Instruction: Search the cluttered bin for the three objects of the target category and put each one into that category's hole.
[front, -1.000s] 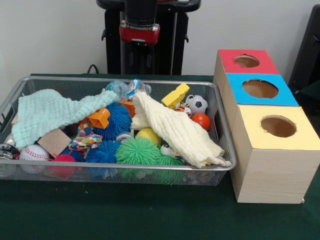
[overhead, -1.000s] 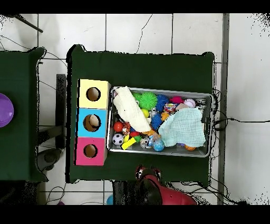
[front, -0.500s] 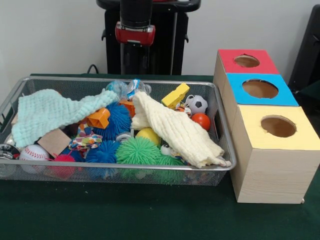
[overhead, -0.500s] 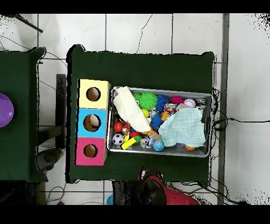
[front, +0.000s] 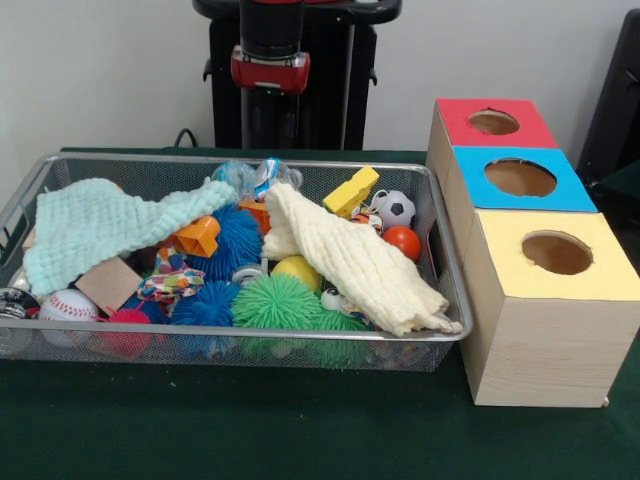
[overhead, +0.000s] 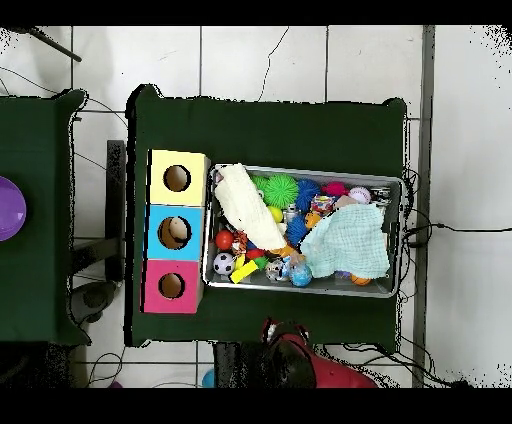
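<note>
Bin (front: 440, 262) of wire mesh on the green table (front: 300, 430), crammed with toys and two cloths, beside three wooden boxes with round holes.

Inside lie a mint cloth (front: 100, 225) at the front view's left and a cream cloth (front: 355, 262) draped across the middle; around them sit blue (front: 238, 240) and green spiky balls (front: 277, 300), a baseball (front: 66, 305), a soccer ball (front: 395, 208), an orange ball (front: 402, 242), a yellow block (front: 352, 190) and a wooden block (front: 108, 283). The boxes touch in a row — red (front: 495, 122), blue (front: 522, 178), yellow (front: 555, 255). The gripper (front: 270, 72) hangs behind the bin's far rim; its jaws are wide apart. Only the overhead view shows a purple bowl (overhead: 8, 208) on a second table — and something pale inside the blue box's hole.
</note>
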